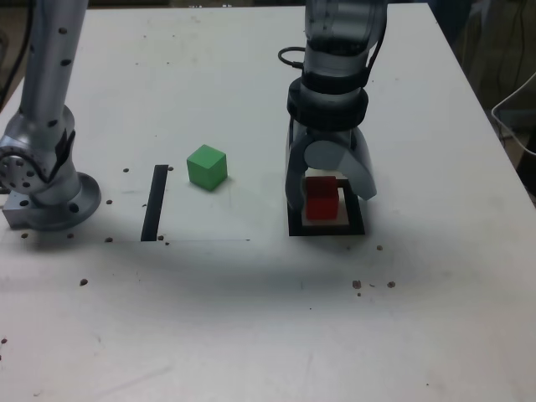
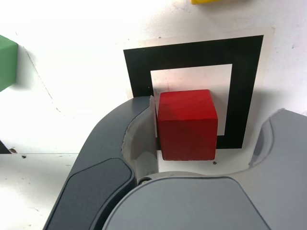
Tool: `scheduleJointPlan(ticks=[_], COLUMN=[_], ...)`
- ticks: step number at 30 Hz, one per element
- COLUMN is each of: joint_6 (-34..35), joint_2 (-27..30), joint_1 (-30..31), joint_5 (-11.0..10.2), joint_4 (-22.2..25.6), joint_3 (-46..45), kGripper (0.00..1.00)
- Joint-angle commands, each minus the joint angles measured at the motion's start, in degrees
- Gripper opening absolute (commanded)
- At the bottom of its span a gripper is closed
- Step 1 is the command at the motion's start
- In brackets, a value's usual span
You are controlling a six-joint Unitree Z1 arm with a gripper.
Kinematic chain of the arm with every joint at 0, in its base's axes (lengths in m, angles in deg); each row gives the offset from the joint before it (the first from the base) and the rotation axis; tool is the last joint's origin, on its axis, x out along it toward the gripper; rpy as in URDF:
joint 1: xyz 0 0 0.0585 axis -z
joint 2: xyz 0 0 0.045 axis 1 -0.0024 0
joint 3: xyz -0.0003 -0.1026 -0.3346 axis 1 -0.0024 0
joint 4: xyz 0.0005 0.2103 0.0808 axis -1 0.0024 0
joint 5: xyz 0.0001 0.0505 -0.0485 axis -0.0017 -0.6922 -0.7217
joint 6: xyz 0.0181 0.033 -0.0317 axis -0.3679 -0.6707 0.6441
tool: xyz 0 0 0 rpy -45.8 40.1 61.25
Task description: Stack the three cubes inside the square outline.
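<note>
Jaws (image 2: 201,132) parted around the red cube (image 2: 187,123): one finger (image 2: 139,129) touches its side, the other stands clear, so nothing is gripped. The cube sits in the square outline (image 2: 192,52), clear of its near edge. Step in hand appears to be placing the first cube. Next: lift clear and fetch the green cube (image 1: 207,167), well apart on the bench (image 1: 435,318), or the yellow cube (image 2: 218,1).

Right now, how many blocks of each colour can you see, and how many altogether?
Red block: 1, sitting in the black square between the claw's fingers.
Green block: 1, out on the table.
Yellow block: 1, only its edge peeks into the wrist view.
Total: 3 blocks.
</note>
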Motion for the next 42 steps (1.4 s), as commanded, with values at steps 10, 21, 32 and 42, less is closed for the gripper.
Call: scheduleJointPlan(ticks=[10,21,32,42], joint_6=[-0.19,-0.20,-3.08,-7.48], joint_2=[0.20,2.60,2.63,-0.70], joint_1=[-0.02,-1.37,-5.35,-11.96], joint_5=[-0.15,-3.26,-6.94,-8.39], joint_4=[0.13,6.14,11.48,13.21], joint_3=[0.65,3.05,6.50,9.80], kGripper=[0.99,0.99,0.99,0.99])
